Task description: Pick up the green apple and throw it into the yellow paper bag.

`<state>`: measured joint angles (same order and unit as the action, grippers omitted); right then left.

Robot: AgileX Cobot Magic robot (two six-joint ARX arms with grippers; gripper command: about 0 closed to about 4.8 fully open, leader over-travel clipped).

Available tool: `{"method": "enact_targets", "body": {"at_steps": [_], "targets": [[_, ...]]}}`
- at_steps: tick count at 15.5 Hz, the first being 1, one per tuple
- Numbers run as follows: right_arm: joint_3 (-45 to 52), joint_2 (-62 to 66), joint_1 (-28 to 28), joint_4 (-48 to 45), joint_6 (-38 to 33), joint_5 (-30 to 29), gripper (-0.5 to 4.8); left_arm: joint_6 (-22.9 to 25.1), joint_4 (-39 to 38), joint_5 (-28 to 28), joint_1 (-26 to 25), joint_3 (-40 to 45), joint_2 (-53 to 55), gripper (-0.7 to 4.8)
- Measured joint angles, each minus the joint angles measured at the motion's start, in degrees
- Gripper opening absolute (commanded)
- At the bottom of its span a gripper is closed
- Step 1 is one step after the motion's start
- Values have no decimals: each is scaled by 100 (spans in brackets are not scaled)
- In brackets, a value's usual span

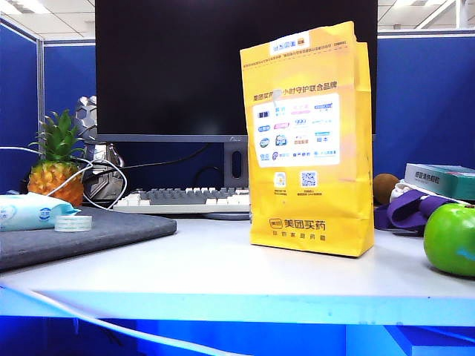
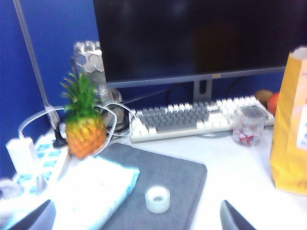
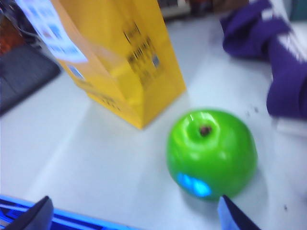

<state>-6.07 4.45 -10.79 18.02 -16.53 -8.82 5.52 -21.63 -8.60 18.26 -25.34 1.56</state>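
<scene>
The green apple [image 1: 450, 239] sits on the white table at the right edge of the exterior view, stem dimple up [image 3: 211, 152]. The yellow paper bag [image 1: 310, 141] stands upright mid-table, left of the apple [image 3: 120, 57] [image 2: 291, 124]. My right gripper [image 3: 136, 215] is open, its two fingertips wide apart above the table's front edge; the apple lies just beyond one fingertip [image 3: 232, 215], not between them. My left gripper [image 2: 139, 218] is open too, hovering over the grey mat with nothing held. Neither gripper shows in the exterior view.
A grey mat [image 1: 89, 233] carries a tape roll [image 2: 158, 199] and a wipes pack [image 1: 30, 211]. A toy pineapple [image 1: 57, 159], keyboard [image 1: 185, 199] and monitor [image 1: 223, 67] stand behind. Purple cloth [image 3: 283, 67] and a teal box [image 1: 441, 180] lie by the apple. A clear cup [image 2: 249, 125] stands near the bag.
</scene>
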Motion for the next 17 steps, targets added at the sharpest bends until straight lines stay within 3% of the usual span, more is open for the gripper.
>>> {"method": "enact_targets", "body": {"at_steps": [5,8,12,17], "targets": [[459,-433,136,-627,-9,-22,479,0,356,66,-323,1316,-31,479],[531,-433,413,-870,-13,-24,479,0,1545,87,-1045,2022,-122,479],[549,-431,782,-914,-13,11,479,0,2439,87,-1078,2365,-127,479],[549,-431,785,-914,-11,13,479,0,2503,96,-1071,2490,-127,479]]}}
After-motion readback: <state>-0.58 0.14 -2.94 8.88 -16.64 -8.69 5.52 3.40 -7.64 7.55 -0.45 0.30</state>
